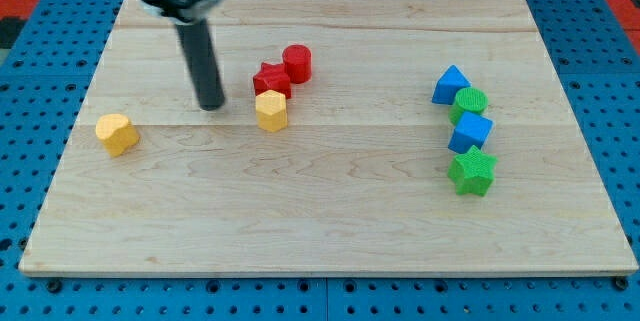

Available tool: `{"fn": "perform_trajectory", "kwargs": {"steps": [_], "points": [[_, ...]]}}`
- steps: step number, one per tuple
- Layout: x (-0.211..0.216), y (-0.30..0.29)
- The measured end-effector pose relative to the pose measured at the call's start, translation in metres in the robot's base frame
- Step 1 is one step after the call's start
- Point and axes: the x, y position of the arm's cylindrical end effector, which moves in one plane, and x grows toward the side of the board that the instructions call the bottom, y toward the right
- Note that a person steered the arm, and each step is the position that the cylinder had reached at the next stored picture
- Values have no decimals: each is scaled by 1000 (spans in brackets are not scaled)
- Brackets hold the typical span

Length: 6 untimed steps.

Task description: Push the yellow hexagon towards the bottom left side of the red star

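Note:
The yellow hexagon [271, 111] sits near the board's middle left, touching the bottom edge of the red star [271, 80]. A red cylinder [297, 63] stands against the star's upper right. My tip [211, 106] is moving close to the board a short way to the left of the yellow hexagon and the red star, apart from both. The dark rod rises from it to the view's top.
A second yellow block [118, 133] lies near the board's left edge. At the right stand a blue triangle [450, 85], a green cylinder [470, 103], a blue block [470, 132] and a green star [472, 172] in a column. The wooden board [330, 221] lies on a blue pegboard.

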Motion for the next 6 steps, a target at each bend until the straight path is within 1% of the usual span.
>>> {"fn": "perform_trajectory", "kwargs": {"steps": [1,2,4,5,6], "points": [[-32,21],[-37,41],[-33,87],[-33,78],[-24,60]]}}
